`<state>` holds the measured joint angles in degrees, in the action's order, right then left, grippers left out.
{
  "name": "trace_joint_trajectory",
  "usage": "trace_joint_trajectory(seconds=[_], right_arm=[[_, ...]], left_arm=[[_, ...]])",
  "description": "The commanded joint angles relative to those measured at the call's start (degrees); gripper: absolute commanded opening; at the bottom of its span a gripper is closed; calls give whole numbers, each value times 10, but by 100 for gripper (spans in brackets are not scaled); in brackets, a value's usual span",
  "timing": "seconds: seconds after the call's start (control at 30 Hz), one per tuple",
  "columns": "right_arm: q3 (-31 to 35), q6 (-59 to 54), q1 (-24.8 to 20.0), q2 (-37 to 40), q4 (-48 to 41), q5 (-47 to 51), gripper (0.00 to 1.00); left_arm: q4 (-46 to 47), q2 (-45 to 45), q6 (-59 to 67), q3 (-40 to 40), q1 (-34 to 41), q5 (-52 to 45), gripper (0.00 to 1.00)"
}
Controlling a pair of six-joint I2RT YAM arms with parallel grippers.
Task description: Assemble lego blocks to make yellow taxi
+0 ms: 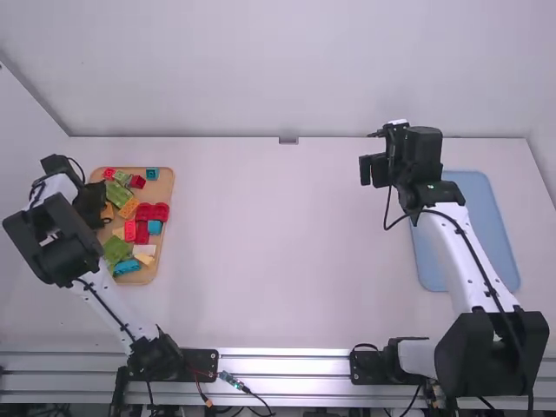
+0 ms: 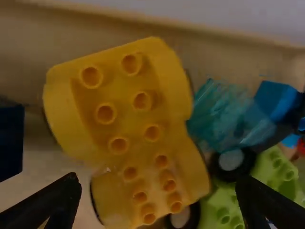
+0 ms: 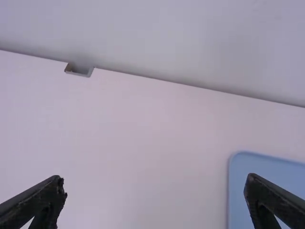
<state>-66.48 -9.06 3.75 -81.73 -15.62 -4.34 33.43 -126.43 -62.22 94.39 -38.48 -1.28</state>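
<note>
Two curved yellow sections (image 2: 123, 88), set with paired studs, seem joined in the tray (image 1: 167, 187) at the bench's (image 1: 278, 252) nine o'clock; left hand (image 1: 91, 205) and right hand (image 1: 374, 171) gape open.

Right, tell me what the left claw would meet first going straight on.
Probably the yellow studded car body, framed by the open left claw; how far off it lies is unclear.
</note>
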Motion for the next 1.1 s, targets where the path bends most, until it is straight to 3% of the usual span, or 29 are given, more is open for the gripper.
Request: trace_joint_trajectory(seconds=[0.0, 0.1, 0.17, 0.6, 1.07], right_arm=[[-14, 2, 1, -3, -1, -3, 99], [-14, 0, 1, -3, -1, -3, 99], [-14, 0, 1, -3, -1, -3, 99], [-14, 2, 1, -3, -2, -3, 99], [-14, 0, 1, -3, -13, -3, 99]], left_arm=[[4, -11, -13, -11, -2, 7, 86], [4, -11, -12, -11, -2, 7, 89], [0, -11, -13, -11, -2, 6, 99], [2, -11, -6, -11, 0, -43, 99], [22, -11, -43, -11, -2, 1, 95]])
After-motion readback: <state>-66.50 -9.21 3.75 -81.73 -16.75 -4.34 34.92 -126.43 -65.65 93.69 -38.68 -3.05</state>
